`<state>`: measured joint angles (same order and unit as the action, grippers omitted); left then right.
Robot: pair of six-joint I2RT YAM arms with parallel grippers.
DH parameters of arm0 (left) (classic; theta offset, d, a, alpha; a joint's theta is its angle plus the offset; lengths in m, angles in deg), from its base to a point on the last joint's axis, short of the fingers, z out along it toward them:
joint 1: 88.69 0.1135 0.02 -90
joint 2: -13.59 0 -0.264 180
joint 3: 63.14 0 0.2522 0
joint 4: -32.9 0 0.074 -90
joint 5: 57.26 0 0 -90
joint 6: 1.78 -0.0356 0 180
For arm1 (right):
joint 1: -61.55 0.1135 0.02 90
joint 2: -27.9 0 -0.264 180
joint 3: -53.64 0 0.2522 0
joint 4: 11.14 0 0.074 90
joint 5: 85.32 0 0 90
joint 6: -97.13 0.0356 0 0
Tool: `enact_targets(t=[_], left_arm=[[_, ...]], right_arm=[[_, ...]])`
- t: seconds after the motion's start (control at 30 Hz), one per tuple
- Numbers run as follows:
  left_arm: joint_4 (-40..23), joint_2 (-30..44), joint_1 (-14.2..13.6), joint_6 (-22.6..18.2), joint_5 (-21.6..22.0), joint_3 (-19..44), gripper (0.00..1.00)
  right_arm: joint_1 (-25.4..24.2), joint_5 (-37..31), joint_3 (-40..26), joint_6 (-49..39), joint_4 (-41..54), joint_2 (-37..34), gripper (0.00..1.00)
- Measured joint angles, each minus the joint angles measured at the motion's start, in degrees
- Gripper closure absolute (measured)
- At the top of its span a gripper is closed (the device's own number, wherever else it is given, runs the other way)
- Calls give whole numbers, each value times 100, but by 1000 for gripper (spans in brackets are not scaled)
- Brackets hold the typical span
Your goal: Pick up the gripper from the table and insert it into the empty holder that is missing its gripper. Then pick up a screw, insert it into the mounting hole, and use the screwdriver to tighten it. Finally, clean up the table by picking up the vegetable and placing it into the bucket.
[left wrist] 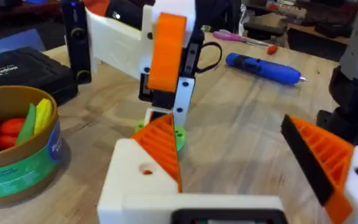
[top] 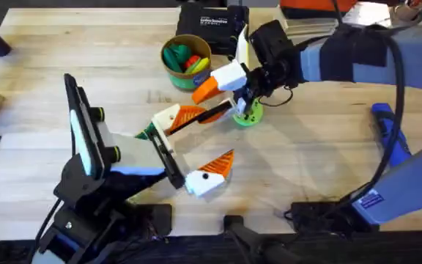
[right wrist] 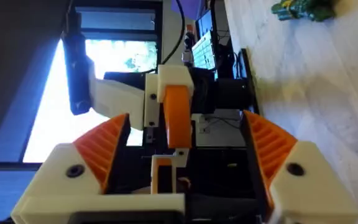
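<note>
Lime-green plastic is all you get of the disc (top: 250, 117). It sits on the table (top: 306, 169) under the right gripper (top: 220, 103), and from overhead you cannot make out the mounting hole in its face. The left wrist camera catches just a sliver of that disc behind its own orange finger.

The vegetable (top: 143, 134) is mostly hidden behind the left gripper (top: 217, 136) from overhead. Your right wrist camera shows it plainly, lying alone on bare wood.

The screwdriver (left wrist: 263, 67) is clear in the left wrist view, flat on the table beyond the right gripper, well apart from the disc.

Both grippers stand spread and hold nothing. The left one lies low and points at the disc, with 1 finger on each side of its line. The right one is rolled on its side, so its 2 fingers stack, the lower one just at the disc.

The bucket (top: 179, 78) stands behind the disc with toy pieces inside, and the black case (top: 211, 22) is beyond it at the far edge. You have open wood to the right of the disc and along the near edge.
</note>
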<state>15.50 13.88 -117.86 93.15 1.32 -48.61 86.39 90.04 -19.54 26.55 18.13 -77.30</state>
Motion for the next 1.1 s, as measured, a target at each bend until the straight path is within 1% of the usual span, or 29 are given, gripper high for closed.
enact_targets(t=[0.07, 0.13, 0.23, 0.27, 0.3, 0.33, 0.57, 0.63, 0.67, 0.83, 0.93, 1.03, 1.07, 1.1], left_arm=[[0, 0, 0, 0, -10, 0, 15], [0, 2, 0, 2, -11, 0, 15], [0, 0, 0, 0, -11, 0, 15], [0, 1, 0, 1, -11, 0, 15], [0, 1, 0, 0, -11, 0, 15], [0, 2, 0, 0, -11, 0, 15], [0, 0, 0, 0, -11, 0, 15], [0, 1, 0, 0, -11, 0, 15], [0, 0, 0, 0, -13, 0, 15], [0, 0, 0, 0, -12, 0, 15], [0, 2, 0, 0, -13, 0, 15], [-2, 1, 0, 7, -9, 0, 15], [-4, 2, 0, 11, -7, 0, 15], [-4, 2, 0, 20, -9, 0, 15]], right_arm=[[36, -9, 0, -147, -2, 70, 25], [103, -22, 0, -240, -2, 109, 131], [221, -44, 0, -332, 0, 110, 398], [254, -45, 0, -341, 0, 110, 550], [281, -44, 0, -338, 4, 110, 677], [297, -44, 0, -341, 15, 110, 724], [300, -44, 0, -361, -3, 110, 730], [300, -45, 0, -368, -34, 110, 617], [300, -46, 0, -376, -46, 110, 592], [300, -116, 0, -382, -50, 110, 585], [300, -157, 0, -382, -50, 110, 632], [300, -141, 0, -382, -55, 110, 755], [300, -108, 0, -385, -56, 110, 820], [300, -48, 0, -380, -59, 110, 921]])
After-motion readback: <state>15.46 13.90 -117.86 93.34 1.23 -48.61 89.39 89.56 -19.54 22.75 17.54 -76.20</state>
